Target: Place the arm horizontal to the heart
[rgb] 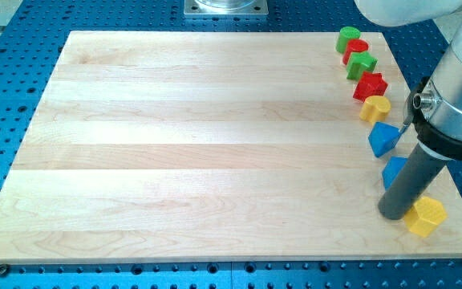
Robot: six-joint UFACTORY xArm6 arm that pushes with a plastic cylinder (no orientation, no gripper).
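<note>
The yellow heart (375,107) lies near the board's right edge, in a column of blocks. My tip (393,215) is at the lower right of the board, well below the heart and slightly to its right. It touches or nearly touches the yellow hexagon (426,216) on its right. The rod hides part of the blue cube (392,169), which sits just above the tip. A blue triangle (383,139) lies between the cube and the heart.
Above the heart, going up the right edge, are a red star (370,85), a green star (362,64), a red round block (356,48) and a green round block (348,37). The wooden board (199,144) rests on a blue perforated table.
</note>
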